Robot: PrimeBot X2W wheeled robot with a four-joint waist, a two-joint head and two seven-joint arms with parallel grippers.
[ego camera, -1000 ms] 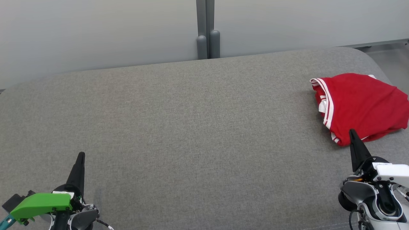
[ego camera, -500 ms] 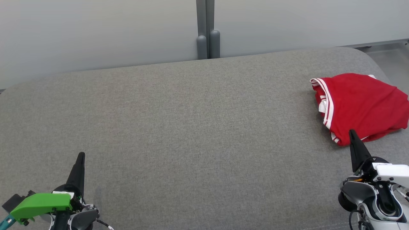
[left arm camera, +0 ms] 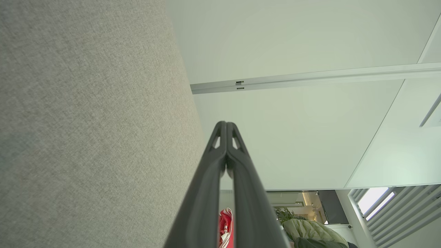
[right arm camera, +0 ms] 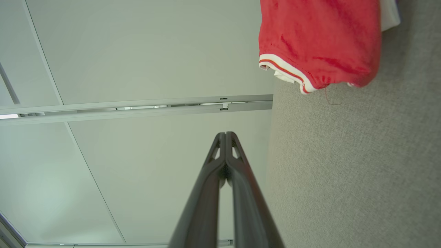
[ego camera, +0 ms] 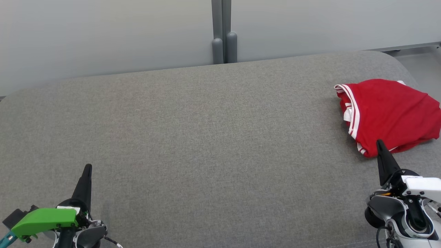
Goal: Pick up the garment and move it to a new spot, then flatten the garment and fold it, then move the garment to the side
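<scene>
The garment (ego camera: 389,112) is a red piece with white striped trim, lying folded in a bundle at the right end of the grey padded surface (ego camera: 206,137). It also appears in the right wrist view as the garment (right arm camera: 320,41) and, small and far off, in the left wrist view as the garment (left arm camera: 225,225). My right gripper (ego camera: 379,142) is shut and empty, its tip just in front of the bundle's near edge. At the lower left my left gripper (ego camera: 88,166) is shut and empty, far from the cloth. Both wrist views show the left gripper (left arm camera: 226,123) and right gripper (right arm camera: 225,133) with fingertips pressed together.
A pale wall with a grey vertical post (ego camera: 223,32) stands behind the surface. The surface's rounded right corner (ego camera: 396,58) lies just beyond the garment, with floor past it. A wide stretch of bare grey fabric runs between the two grippers.
</scene>
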